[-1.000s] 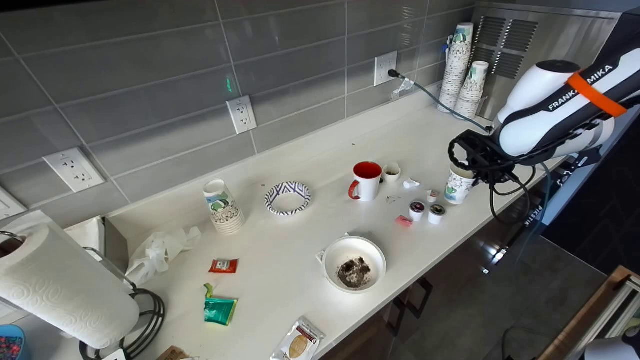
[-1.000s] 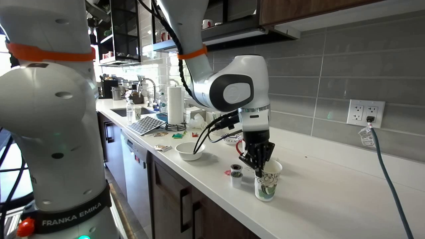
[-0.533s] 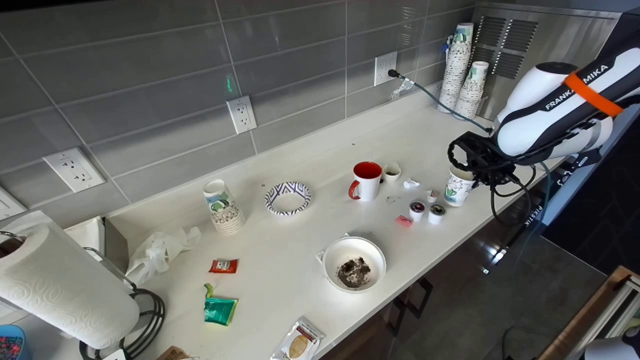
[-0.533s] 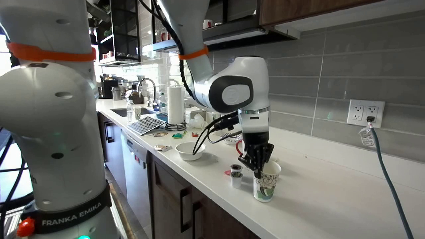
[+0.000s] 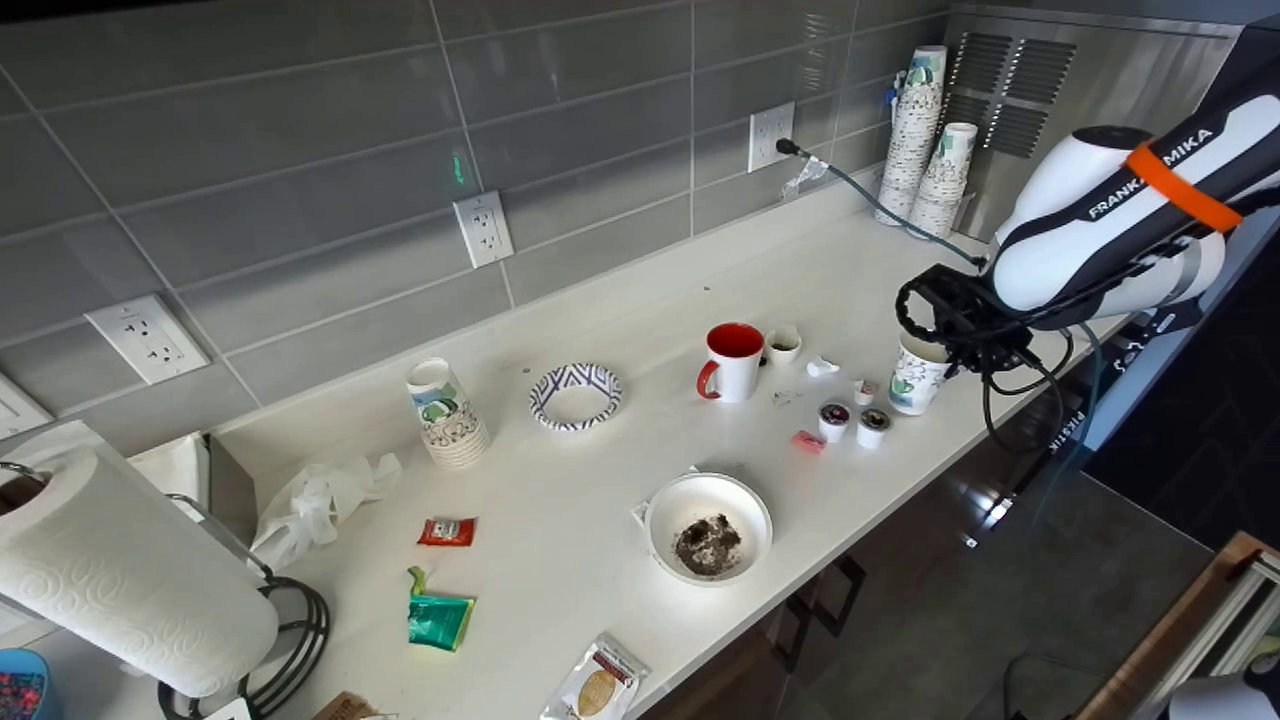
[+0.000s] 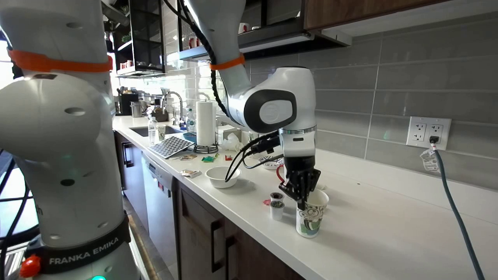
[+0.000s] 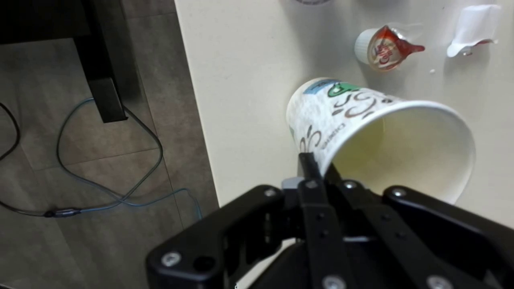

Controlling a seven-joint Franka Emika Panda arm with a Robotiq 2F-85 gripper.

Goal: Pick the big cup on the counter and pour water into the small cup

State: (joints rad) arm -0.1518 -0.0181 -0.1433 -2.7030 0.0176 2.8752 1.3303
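The big cup (image 7: 341, 100) is a white paper cup printed in green, blue and brown. In both exterior views it is near the counter's front edge, roughly upright; I cannot tell if its base touches the counter (image 6: 389, 229). My gripper (image 7: 321, 170) is shut on its wall at the rim, one finger outside and one inside. Low in the cup there is a yellowish patch that looks like liquid. Two tiny white cups (image 5: 872, 430) with dark contents sit close by, and a small white cup (image 5: 785, 355) stands beside the mug. Which one is the small cup I cannot tell.
Near the held cup are a creamer pod (image 7: 385, 50), a pink wrapper (image 5: 808, 442) and a red-lined mug (image 5: 735, 375). A white bowl (image 5: 665, 555) with dark grounds and a patterned bowl (image 5: 577, 425) lie further along. Stacked paper cups (image 5: 915, 140) stand at the wall.
My gripper and the big cup have shifted very slightly together, a little leftward and down in an exterior view. The grip stays the same; other objects have not moved.
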